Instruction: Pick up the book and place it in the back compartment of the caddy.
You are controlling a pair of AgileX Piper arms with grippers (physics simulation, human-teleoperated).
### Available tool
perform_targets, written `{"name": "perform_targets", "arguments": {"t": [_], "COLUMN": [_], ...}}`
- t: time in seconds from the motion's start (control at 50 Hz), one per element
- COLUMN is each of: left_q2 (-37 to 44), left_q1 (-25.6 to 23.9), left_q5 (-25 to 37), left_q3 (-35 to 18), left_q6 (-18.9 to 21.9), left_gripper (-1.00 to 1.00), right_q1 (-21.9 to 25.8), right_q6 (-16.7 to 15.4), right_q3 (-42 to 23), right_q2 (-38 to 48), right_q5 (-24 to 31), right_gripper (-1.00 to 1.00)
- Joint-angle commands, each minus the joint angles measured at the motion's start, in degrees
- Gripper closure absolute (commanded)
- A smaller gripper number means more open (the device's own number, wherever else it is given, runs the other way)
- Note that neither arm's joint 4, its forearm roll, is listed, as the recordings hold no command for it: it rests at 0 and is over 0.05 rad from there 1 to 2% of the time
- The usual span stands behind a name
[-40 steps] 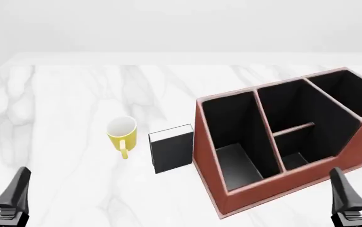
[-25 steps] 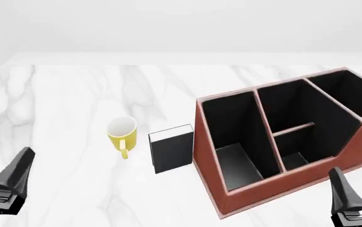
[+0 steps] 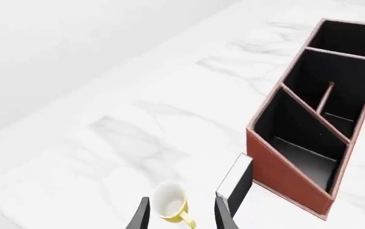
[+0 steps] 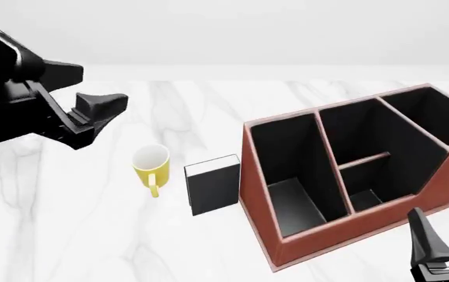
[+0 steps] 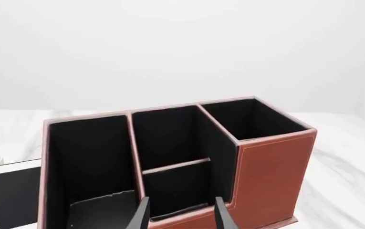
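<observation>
Currently, your left hand (image 4: 103,111) hangs raised above the table (image 4: 91,235), its two fingers apart and holding nothing. Ahead of it and below, the yellow mug (image 4: 151,164) stands upright on the table; seen from the left wrist, the mug (image 3: 171,206) shows between the parted fingers. The book (image 4: 212,183) stands upright just beyond the mug on the side away from your left hand, black cover facing the arms, pale page edges on top; it sits just beside the caddy (image 4: 350,176), though you cannot tell whether it touches the near wall. Your right hand (image 4: 447,247) sits low by the caddy's near corner, fingers apart and empty. Directly ahead of the right hand, past the low outer wall, lies a small black compartment on the near side of the short cross divider, with nothing in it. The long narrow cell (image 5: 93,167) lies between that compartment and the book (image 5: 10,193); the tall-walled cell (image 5: 252,117) lies on the other side, well away from the book.
</observation>
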Motion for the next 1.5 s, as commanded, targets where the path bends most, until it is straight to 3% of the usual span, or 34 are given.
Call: {"name": "perform_targets", "arguments": {"t": [0.02,0.12,0.18,0.3,0.38,0.58,0.78,1.02,1.1,1.28,1.36,1.42,1.5], "left_q2": [15.00,18.33,19.48,22.18,22.97,31.12,31.21,34.44,36.17,37.51,38.39,38.78,39.61], "left_q1": [-5.11,-6.45,-9.43,-8.85,-11.79,-7.50,-13.69,-14.57,-14.05,-12.81,-12.33,-13.55,-12.98], "left_q5": [12.75,15.61,19.28,17.56,16.80,13.45,13.57,12.21,10.47,8.40,7.19,7.44,6.51], "left_q3": [-18.20,-21.45,-21.87,-21.12,-18.57,-17.79,-15.60,-15.98,-13.90,-14.43,-14.49,-13.79,-13.64], "left_q6": [5.11,6.55,4.26,4.86,3.45,5.98,2.60,2.27,3.88,6.65,7.18,5.41,6.89], "left_gripper": [-1.00,-1.00,-1.00,-1.00,-1.00,-1.00,-1.00,-1.00,-1.00,-1.00,-1.00,-1.00,-1.00], "right_q1": [0.07,0.11,0.05,0.04,0.09,-0.04,0.01,0.17,0.11,-0.07,-0.05,-0.07,0.04], "right_q6": [0.04,-0.09,-0.16,-0.13,-0.21,-0.68,-0.84,-1.05,-0.88,-0.86,-0.94,-0.88,-0.90], "right_q3": [-0.01,0.00,0.01,0.03,0.04,0.05,0.09,0.13,0.11,0.11,0.11,0.11,0.11], "right_q2": [0.00,0.00,0.00,0.00,0.00,0.00,0.00,0.03,0.02,0.03,0.01,0.02,0.02], "right_q5": [-0.03,-0.02,-0.07,-0.07,-0.17,-0.22,-0.25,-0.12,-0.04,-0.07,-0.09,-0.04,-0.04], "right_gripper": [-1.00,-1.00,-1.00,-1.00,-1.00,-1.00,-1.00,-1.00,-1.00,-1.00,-1.00,-1.00,-1.00]}}
